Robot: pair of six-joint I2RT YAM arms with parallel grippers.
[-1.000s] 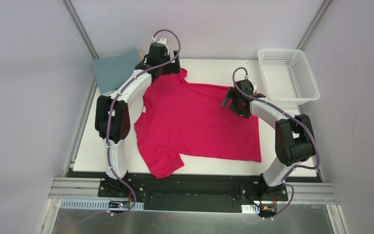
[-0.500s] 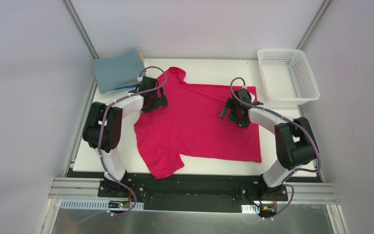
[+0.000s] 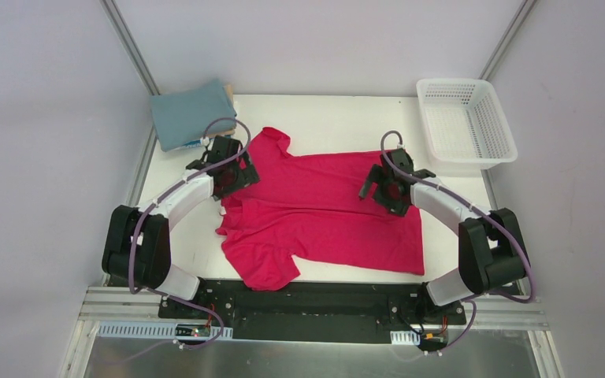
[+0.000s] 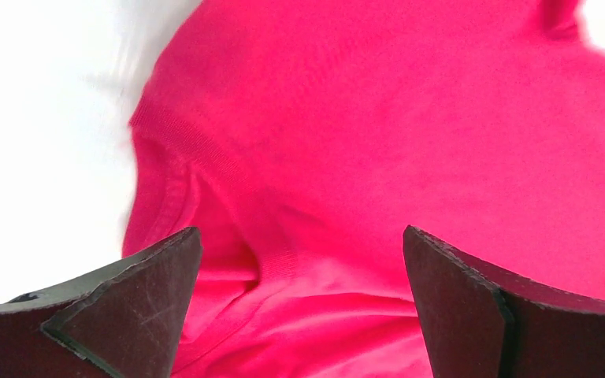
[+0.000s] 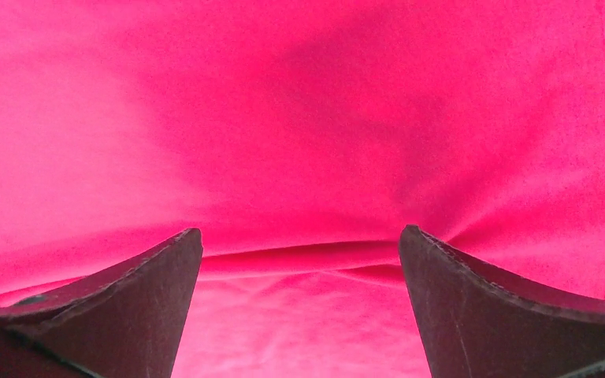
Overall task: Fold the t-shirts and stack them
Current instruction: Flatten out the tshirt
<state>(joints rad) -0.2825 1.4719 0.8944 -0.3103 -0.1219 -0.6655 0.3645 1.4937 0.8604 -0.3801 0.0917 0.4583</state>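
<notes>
The crimson-pink t-shirt lies on the white table, with its far part rumpled and drawn toward the near side. My left gripper is over the shirt's collar and left shoulder. In the left wrist view its jaws stand wide apart over a ridge of pink cloth. My right gripper is over the shirt's far right part. It is also open in the right wrist view, with a fold of pink cloth between the fingers. A folded teal-grey t-shirt lies at the far left corner.
A white mesh basket stands at the far right corner of the table. Bare white table shows beyond the shirt. Grey walls close in the left and right sides.
Both arms drew back toward the near edge. The left gripper went from the far sleeve to the collar area. The shirt's far edge came nearer and the cloth bunched.
</notes>
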